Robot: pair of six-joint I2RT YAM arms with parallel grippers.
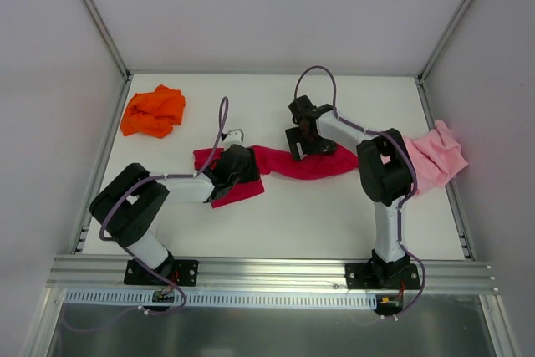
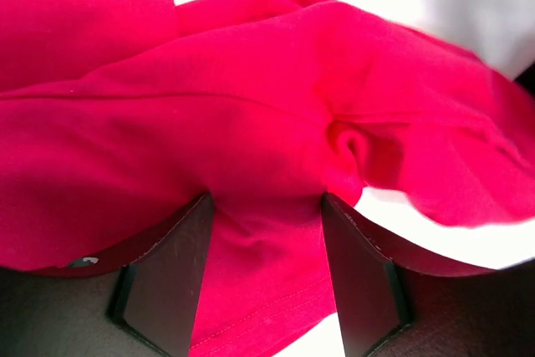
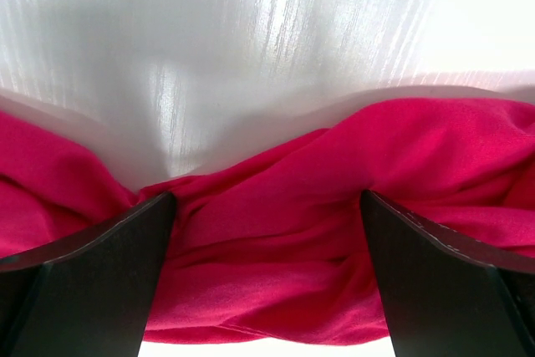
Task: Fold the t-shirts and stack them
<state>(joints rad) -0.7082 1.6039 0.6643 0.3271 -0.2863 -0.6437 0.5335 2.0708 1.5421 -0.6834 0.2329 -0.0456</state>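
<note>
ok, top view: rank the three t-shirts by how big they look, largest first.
1. red t-shirt, stretched out across the middle of the table.
2-3. orange t-shirt and pink t-shirt: both bunched and look alike in size. The pink one is partly hidden, so I won't rank them.

White table top spreads under and ahead of the left gripper and right gripper, evenly lit; pale grey walls rise beyond and to either side; a ribbed aluminium rail runs behind them; streaked glare just ahead of the right one.
</note>
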